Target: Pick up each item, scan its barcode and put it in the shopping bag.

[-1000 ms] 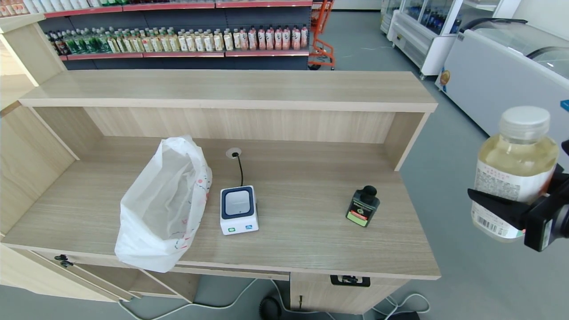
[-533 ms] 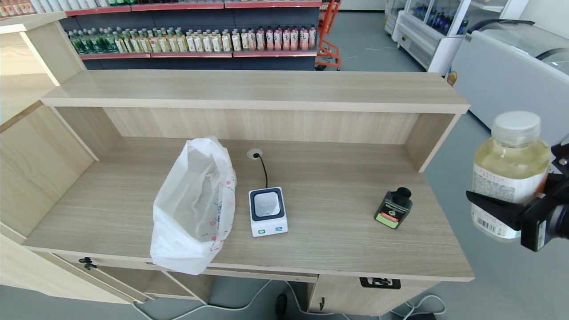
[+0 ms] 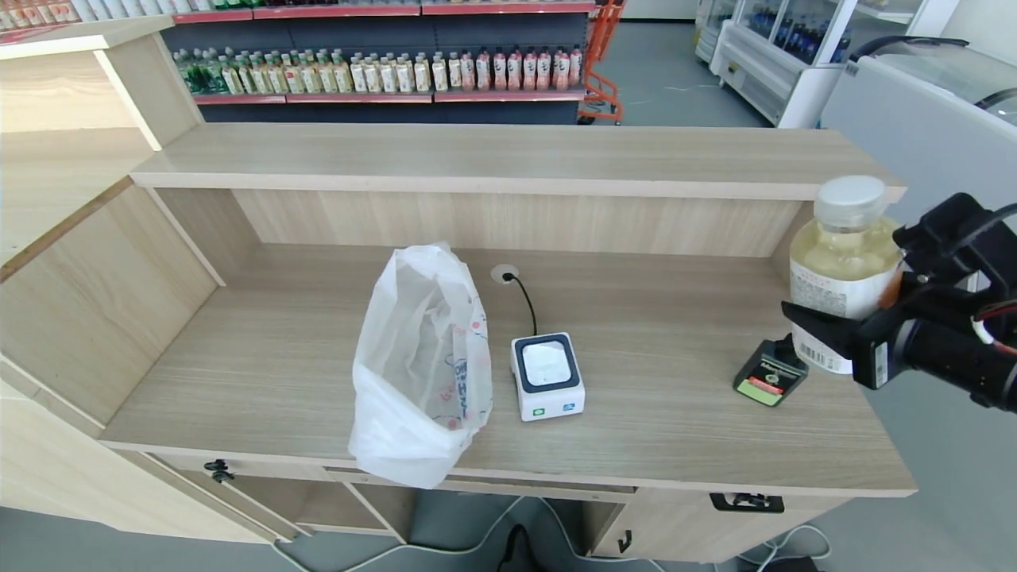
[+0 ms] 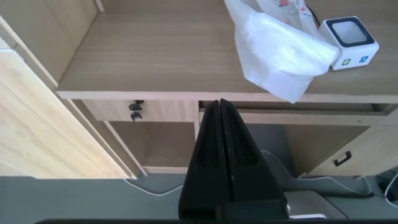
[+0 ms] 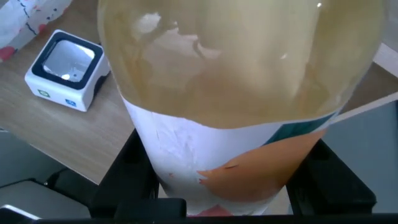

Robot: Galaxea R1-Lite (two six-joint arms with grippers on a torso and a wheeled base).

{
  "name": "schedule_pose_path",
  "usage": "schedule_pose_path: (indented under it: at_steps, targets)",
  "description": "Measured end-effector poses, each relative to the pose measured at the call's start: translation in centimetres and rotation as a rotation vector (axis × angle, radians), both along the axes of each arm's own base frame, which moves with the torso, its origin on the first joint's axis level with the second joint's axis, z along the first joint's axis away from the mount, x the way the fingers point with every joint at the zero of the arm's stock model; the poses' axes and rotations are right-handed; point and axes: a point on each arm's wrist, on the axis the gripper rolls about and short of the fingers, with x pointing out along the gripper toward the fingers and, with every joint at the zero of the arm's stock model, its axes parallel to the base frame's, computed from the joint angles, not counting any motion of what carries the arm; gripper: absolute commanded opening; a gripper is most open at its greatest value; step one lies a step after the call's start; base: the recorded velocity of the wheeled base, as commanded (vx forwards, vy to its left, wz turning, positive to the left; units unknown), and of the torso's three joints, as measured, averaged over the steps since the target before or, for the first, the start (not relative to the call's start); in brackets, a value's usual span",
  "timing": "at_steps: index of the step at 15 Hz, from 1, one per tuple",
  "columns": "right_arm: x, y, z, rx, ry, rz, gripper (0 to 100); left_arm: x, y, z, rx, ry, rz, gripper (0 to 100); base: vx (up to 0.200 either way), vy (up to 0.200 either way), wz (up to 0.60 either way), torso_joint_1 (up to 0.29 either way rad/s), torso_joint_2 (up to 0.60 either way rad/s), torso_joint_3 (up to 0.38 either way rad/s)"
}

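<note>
the right gripper is closed around the lower part of a bottle with pale yellow liquid and a white cap. the bottle stands upright in the air over the right end of the wooden counter, with its barcode facing the front left. in the right wrist view the two black fingers press on both sides of the white and orange label of the bottle.

just beside the held bottle, a small dark bottle lies on the counter, partly hidden behind it. further left stands the white scanner with its window facing up, and touching its left side is the open white shopping bag.

the left gripper has its fingers pressed together with nothing between them. it hangs in front of the counter edge, higher than the counter top.
</note>
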Motion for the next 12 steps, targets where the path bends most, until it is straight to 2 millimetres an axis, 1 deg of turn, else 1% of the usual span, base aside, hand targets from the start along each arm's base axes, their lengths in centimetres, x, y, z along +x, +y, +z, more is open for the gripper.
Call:
schedule_pose_path:
  at_steps: [4, 6, 9, 12]
  targets:
    - [3.4, 1.0, -0.2, -0.053, -0.023, 0.019, 0, 0.0, 0.0, 0.0, 0.0, 0.0, 0.0, 0, 0.0, 0.2, 0.0, 0.0, 0.0, 0.004]
    - [4.7, 1.4, -0.5, -0.078, -0.051, 0.026, 0, 0.0, 0.0, 0.0, -0.003, 0.0, 0.0, 0, 0.0, 0.0, 0.0, 0.0, 0.0, 0.0]
    - [6.8, 1.9, -0.7, -0.087, -0.162, 0.053, 0, 0.0, 0.0, 0.0, -0.004, 0.0, 0.0, 0, 0.0, 0.0, 0.0, 0.0, 0.0, 0.0]
    - [8.8, 2.5, -2.1, -0.101, -0.219, 0.129, 0, 0.0, 0.0, 0.0, -0.004, 0.0, 0.0, 0, 0.0, 0.0, 0.0, 0.0, 0.0, 0.0]
